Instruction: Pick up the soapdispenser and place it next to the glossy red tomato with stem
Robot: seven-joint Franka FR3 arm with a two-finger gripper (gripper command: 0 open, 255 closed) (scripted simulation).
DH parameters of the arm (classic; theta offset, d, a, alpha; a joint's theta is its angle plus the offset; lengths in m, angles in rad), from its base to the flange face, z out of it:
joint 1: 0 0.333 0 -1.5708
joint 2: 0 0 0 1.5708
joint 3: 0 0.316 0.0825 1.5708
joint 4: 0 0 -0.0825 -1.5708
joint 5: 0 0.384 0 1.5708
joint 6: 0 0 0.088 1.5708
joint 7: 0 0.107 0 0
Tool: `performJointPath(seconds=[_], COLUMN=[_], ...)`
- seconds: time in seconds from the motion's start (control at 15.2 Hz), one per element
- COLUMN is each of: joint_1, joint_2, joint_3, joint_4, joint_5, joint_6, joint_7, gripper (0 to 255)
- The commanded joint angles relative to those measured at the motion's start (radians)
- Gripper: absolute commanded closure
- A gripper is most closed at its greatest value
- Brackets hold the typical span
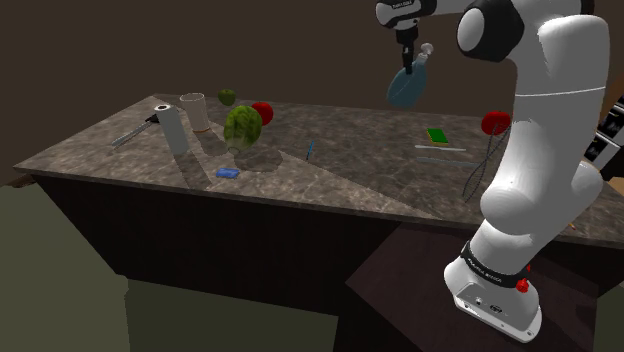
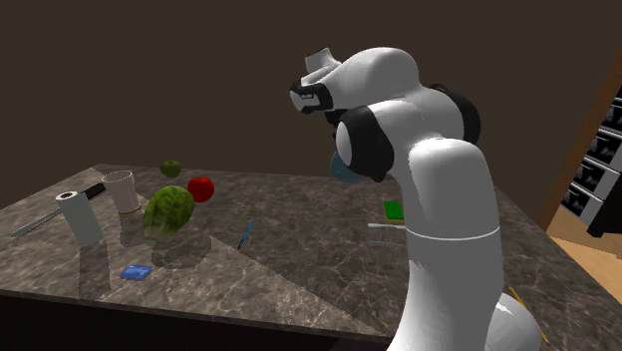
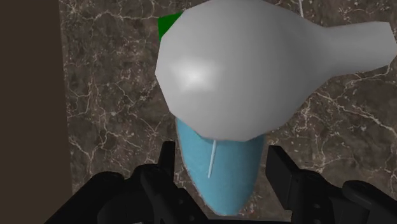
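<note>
A black hand [image 1: 405,66], upper centre-right of the shoulder view, is clenched on the blue, grey-topped soapdispenser [image 1: 405,90], which hangs above the counter [image 1: 350,185]. The red tomato [image 1: 262,112] sits well to the left, beside a green vegetable [image 1: 242,127].

Crowded at the shoulder view's left end of the dark veined stone counter [image 1: 350,185]: upright grey cylinder [image 1: 172,128], pale cup [image 1: 194,110], bumpy green melon [image 1: 243,127] just beside a glossy red round fruit [image 1: 262,112]. Bare stone through the middle, between a thin blue pen [image 1: 310,150] and a flat green block [image 1: 437,135]. Second red round fruit [image 1: 494,123] near the white arm [image 1: 545,120], past the block.
</note>
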Motion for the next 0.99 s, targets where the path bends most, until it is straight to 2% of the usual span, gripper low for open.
performJointPath(seconds=[0.0,0.46,0.92], joint_1=[-0.027,-0.128,-0.242], joint_2=[-0.026,-0.057,-0.036], joint_3=[-0.013,-0.055,-0.094], joint_4=[-0.030,-0.090,-0.078], joint_5=[0.001,0.021,0.069], joint_6=[0.021,0.100,0.157], joint_7=[-0.038,-0.170,-0.319], gripper=[255,255,255])
